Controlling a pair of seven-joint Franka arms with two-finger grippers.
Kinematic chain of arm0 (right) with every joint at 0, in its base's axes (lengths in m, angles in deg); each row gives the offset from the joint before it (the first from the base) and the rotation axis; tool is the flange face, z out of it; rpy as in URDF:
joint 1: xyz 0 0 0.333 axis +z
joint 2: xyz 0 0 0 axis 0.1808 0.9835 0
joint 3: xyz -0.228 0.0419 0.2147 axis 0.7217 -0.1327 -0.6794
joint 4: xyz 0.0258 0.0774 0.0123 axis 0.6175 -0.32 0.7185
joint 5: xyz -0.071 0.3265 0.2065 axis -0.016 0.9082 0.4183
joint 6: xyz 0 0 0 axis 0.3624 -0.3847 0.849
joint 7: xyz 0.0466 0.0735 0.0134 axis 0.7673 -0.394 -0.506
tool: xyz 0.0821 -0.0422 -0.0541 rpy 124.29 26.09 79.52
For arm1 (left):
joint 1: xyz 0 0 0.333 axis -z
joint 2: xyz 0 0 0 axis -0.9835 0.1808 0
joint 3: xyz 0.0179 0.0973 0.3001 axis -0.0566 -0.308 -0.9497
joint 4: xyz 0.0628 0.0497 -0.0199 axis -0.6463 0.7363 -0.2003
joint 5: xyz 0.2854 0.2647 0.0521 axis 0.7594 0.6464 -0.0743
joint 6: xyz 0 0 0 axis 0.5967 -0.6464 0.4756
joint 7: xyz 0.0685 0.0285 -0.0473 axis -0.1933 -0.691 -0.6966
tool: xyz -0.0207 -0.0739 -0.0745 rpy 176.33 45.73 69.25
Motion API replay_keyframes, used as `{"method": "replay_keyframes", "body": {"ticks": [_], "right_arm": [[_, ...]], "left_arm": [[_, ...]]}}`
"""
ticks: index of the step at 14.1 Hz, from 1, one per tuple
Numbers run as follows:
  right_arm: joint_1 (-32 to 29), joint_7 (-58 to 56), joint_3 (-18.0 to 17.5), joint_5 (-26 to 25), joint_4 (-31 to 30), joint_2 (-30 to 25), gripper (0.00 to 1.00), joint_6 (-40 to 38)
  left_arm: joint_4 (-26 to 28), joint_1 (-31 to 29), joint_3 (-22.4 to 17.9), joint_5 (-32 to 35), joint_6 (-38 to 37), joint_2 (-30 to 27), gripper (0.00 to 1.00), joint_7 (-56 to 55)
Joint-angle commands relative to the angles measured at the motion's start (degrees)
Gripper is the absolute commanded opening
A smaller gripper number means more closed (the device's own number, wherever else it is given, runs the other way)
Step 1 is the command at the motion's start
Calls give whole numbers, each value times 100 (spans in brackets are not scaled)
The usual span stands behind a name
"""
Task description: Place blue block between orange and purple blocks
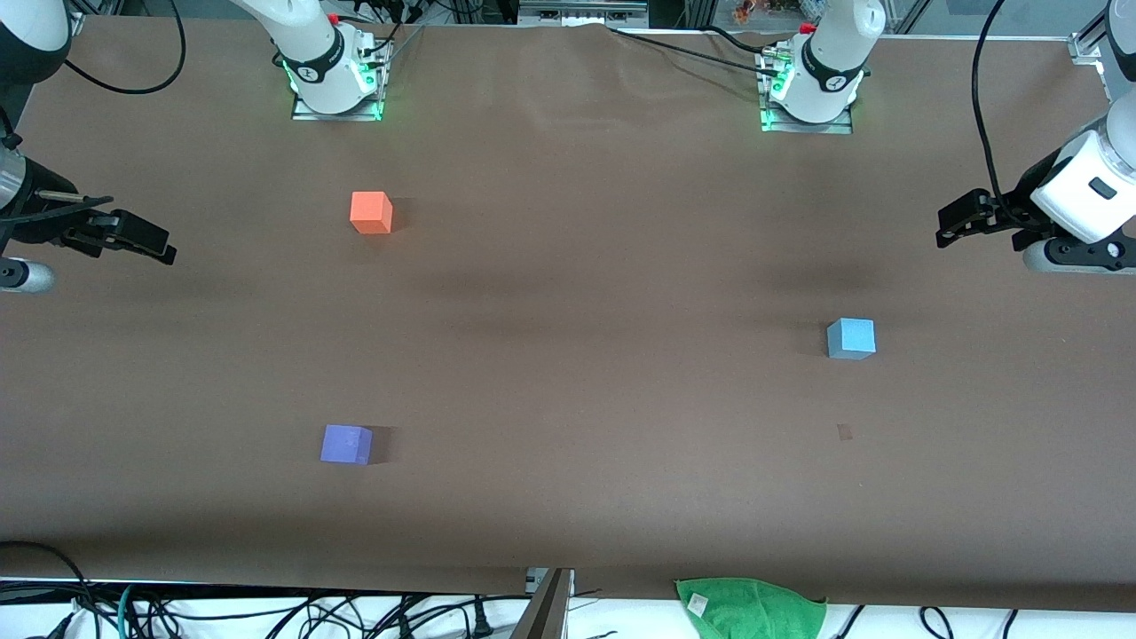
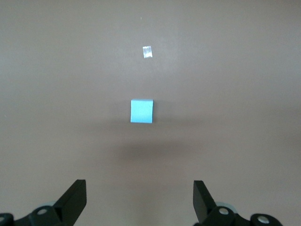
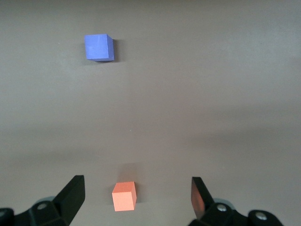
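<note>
The blue block (image 1: pixel 851 338) sits on the brown table toward the left arm's end; it also shows in the left wrist view (image 2: pixel 141 111). The orange block (image 1: pixel 371 212) sits toward the right arm's end, near that arm's base. The purple block (image 1: pixel 346 444) lies nearer the front camera than the orange one. Both show in the right wrist view: orange block (image 3: pixel 124 196), purple block (image 3: pixel 99 47). My left gripper (image 1: pixel 945 226) (image 2: pixel 140 188) is open and empty, up over the table top at its end. My right gripper (image 1: pixel 164 248) (image 3: pixel 138 179) is open and empty, up over its end.
A green cloth (image 1: pixel 750 603) lies at the table's near edge. A small tape mark (image 1: pixel 844 432) is on the table nearer the front camera than the blue block, also in the left wrist view (image 2: pixel 147 51). Cables run below the near edge.
</note>
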Motion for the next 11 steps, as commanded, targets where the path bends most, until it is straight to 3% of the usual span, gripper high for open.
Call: {"method": "replay_keyframes", "body": {"ticks": [1,4,6,9,11], "right_arm": [[-52,-92,-18,58,-39,-64,100,-40],[-384,-92,-351,23,-277,-214,100,-13],[-623,-110,-598,14,-242,-188,100,-48],[-615,-110,-590,5,-225,-179,100,-5],[-615,-75,-590,5,-225,-153,100,30]], "left_arm": [[-104,-31,-13,-70,-543,91,100,32],[-25,-39,-21,-79,-940,353,100,32],[-24,-118,-13,-79,-810,661,100,40],[334,-163,-13,-61,145,908,100,154],[904,-163,-13,-53,1146,908,100,365]]}}
